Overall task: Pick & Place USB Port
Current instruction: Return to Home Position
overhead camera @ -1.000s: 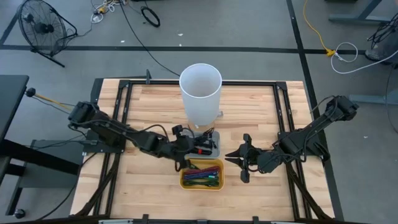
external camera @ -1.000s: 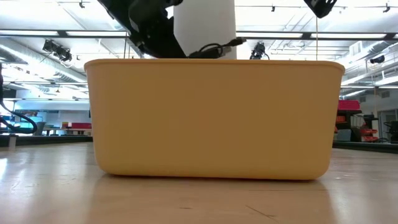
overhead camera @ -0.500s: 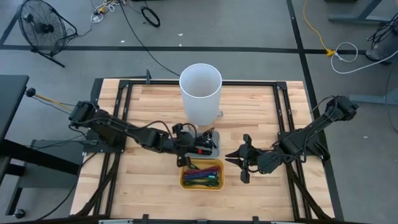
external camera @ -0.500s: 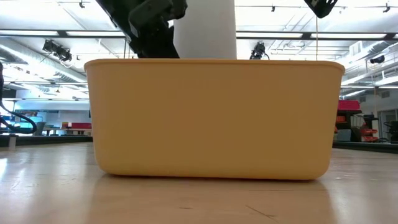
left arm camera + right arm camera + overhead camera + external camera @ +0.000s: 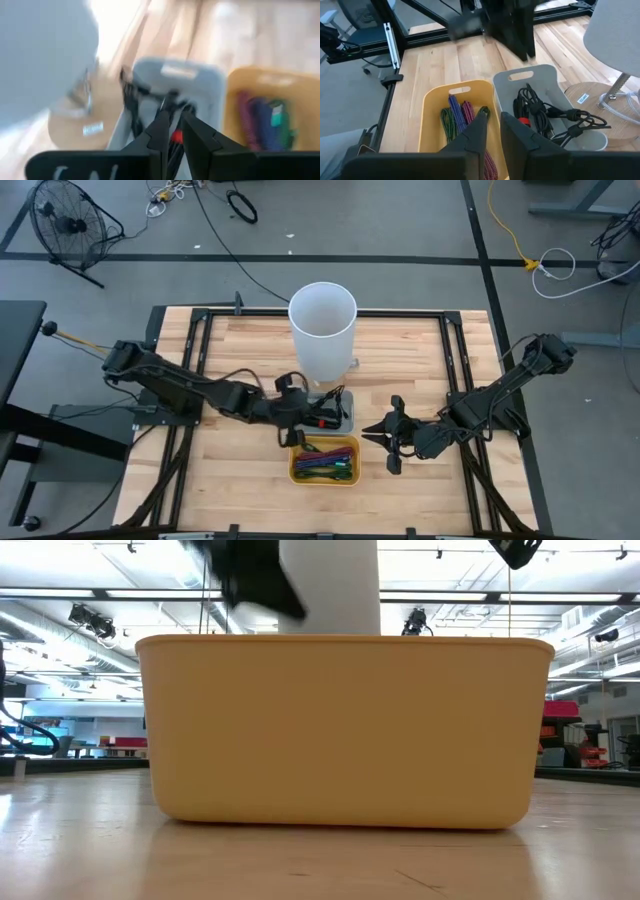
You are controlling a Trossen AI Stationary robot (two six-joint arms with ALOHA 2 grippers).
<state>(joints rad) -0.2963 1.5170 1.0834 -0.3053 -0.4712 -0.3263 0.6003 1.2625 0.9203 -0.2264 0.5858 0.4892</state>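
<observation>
Cables are all binned, so far as I can see from here: the black cables [image 5: 540, 112] lie tangled in the gray bin [image 5: 504, 95], and the coloured ones [image 5: 455, 117], purple and green among them, lie in the yellow bin [image 5: 432, 107] beside it. None lies loose on the table [image 5: 420, 350].

The left gripper [image 5: 175, 116] hangs over the gray bin, its fingers nearly together with nothing between them; the black cables lie just beyond and below its tips, and the yellow bin is off to one side of them. The right gripper [image 5: 493, 116] waits with its fingers likewise drawn close and empty, both bins ahead of its tips.

I judge the sorting done and the step in hand to be the return to rest. That calls for the left arm to lift clear of the bin rim and fold back without brushing the tall white cylinder [image 5: 323, 330] near its fingers.

A small label [image 5: 93, 128] sits on the cylinder's wooden base; I cannot read it. No brand shows.
</observation>
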